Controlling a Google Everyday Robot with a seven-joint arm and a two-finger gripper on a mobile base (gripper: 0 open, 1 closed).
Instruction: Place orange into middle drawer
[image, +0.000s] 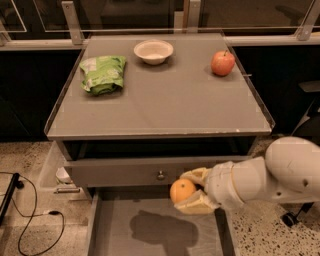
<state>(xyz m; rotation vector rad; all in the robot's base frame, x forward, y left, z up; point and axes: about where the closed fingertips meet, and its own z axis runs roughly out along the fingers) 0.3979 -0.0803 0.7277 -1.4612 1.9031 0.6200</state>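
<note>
**Robot gripper holds an orange over an open drawer**

In the lower right of the frame, a white arm (280, 175) reaches in from the right edge. Its gripper (187, 191) has its two pale fingers (196, 174) closed around the orange (182, 190), one above and one below. The orange hangs over the back part of the middle drawer (112, 227), which is pulled open at the bottom centre, and a dark shadow (162, 230) lies on the drawer's grey floor. Just behind the orange is a closed drawer front (120, 172) with a small round knob (160, 175). On the grey table (165, 102) above sit a green bag (102, 74) at the upper left, a white bowl (153, 51) at the top centre, and an apple (222, 63) at the upper right.
</note>
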